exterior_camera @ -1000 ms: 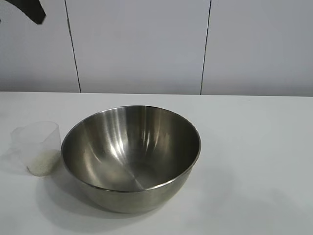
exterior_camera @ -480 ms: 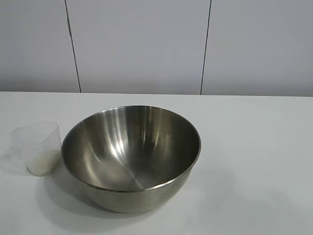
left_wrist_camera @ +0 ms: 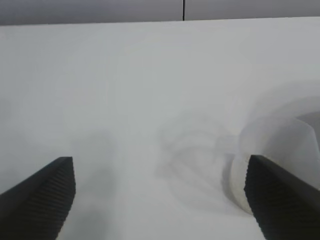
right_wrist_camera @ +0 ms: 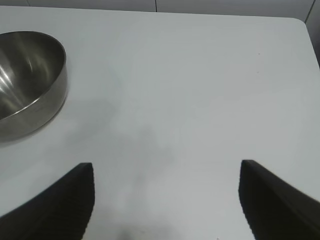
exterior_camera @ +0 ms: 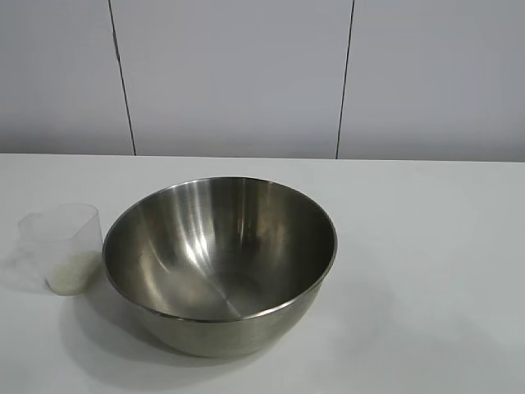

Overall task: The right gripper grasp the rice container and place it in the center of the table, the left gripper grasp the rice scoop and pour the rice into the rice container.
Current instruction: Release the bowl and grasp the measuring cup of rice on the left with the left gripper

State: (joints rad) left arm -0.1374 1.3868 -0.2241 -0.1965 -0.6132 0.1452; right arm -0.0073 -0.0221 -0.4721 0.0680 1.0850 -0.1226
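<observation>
The rice container (exterior_camera: 220, 263), a large shiny steel bowl, stands on the white table (exterior_camera: 426, 271) near its middle; its inside looks bare. It also shows in the right wrist view (right_wrist_camera: 27, 82). The rice scoop (exterior_camera: 63, 248), a small translucent cup with white rice (exterior_camera: 74, 271) at its bottom, stands upright just left of the bowl. My left gripper (left_wrist_camera: 160, 197) is open above the table, with the rice scoop (left_wrist_camera: 280, 145) partly behind one finger, none of it between the jaws. My right gripper (right_wrist_camera: 166, 200) is open over bare table, well apart from the bowl. Neither gripper shows in the exterior view.
A white panelled wall (exterior_camera: 238, 74) stands behind the table. The table's far edge and rounded corner (right_wrist_camera: 300, 22) show in the right wrist view. Bare tabletop lies to the right of the bowl.
A dark part of an arm seen at the exterior view's top left a second ago has left that view. The bowl and the scoop have not moved.
</observation>
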